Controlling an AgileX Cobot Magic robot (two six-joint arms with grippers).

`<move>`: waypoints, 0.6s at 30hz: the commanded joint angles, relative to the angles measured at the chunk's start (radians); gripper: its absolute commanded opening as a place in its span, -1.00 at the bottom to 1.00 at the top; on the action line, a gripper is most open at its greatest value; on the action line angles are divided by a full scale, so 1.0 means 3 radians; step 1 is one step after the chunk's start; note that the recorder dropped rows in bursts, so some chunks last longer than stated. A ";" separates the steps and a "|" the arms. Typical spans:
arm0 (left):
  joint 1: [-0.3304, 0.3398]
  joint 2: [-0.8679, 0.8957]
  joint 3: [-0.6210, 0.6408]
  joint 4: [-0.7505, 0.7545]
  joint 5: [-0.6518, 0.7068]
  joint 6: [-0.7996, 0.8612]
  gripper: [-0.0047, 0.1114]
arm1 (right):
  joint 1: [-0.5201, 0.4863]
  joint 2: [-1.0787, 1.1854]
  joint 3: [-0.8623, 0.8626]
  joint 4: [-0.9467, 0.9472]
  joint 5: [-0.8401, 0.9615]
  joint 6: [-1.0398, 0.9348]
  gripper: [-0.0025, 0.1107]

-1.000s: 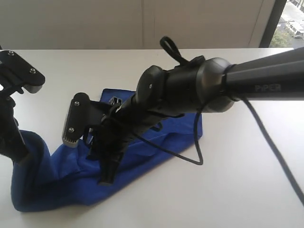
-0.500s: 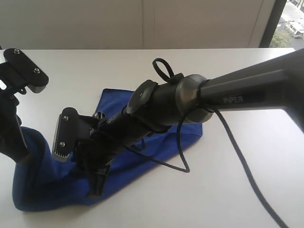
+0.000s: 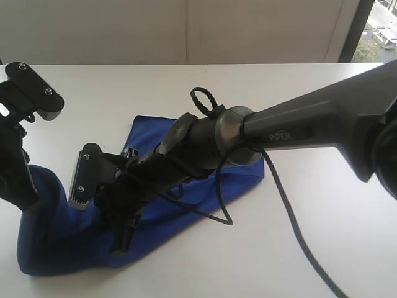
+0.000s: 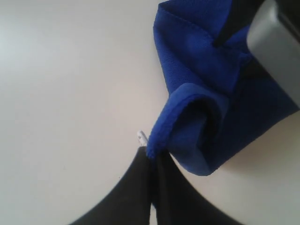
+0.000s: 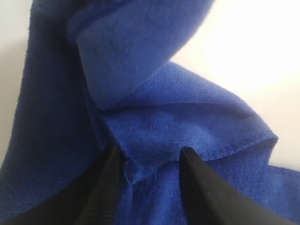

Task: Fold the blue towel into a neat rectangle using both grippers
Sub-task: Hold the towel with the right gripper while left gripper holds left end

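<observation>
The blue towel lies rumpled on the white table, stretching from the near left toward the middle. My left gripper holds its left corner raised off the table; in the left wrist view the left gripper is shut on the towel's hem, and the small white tag sticks out beside the fingers. My right arm reaches across from the right, with the right gripper pointing down at the towel's near edge. The right gripper stands open astride a raised fold of towel.
The right arm's black cable loops over the towel and the table on the right. Its grey wrist plate hangs close to the left arm. A wall runs behind the table's far edge, and a window shows at the top right.
My right arm has swung left and down, bringing its open fingers lower over the towel's near edge. The left gripper keeps its hold on the raised corner, almost still.
</observation>
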 commanded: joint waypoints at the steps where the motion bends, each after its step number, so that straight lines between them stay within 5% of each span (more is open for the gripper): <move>1: -0.0006 -0.0014 0.0018 -0.0023 0.0024 -0.0020 -0.92 | 0.0004 0.0019 -0.0005 0.0042 -0.0009 -0.0063 -0.27; 6: -0.0006 -0.0014 0.0018 -0.0038 0.0025 -0.0020 -0.92 | 0.0004 0.0085 -0.0005 0.0042 -0.0009 -0.0085 -0.28; 13: -0.0006 -0.0014 0.0018 -0.0040 0.0025 -0.0033 -0.92 | 0.0004 0.0064 -0.0005 0.0042 0.0037 -0.0153 -0.96; 18: -0.0006 -0.0014 0.0018 -0.0040 0.0025 -0.0033 -0.92 | 0.0004 -0.0117 -0.0005 0.0042 0.0037 -0.0147 -0.96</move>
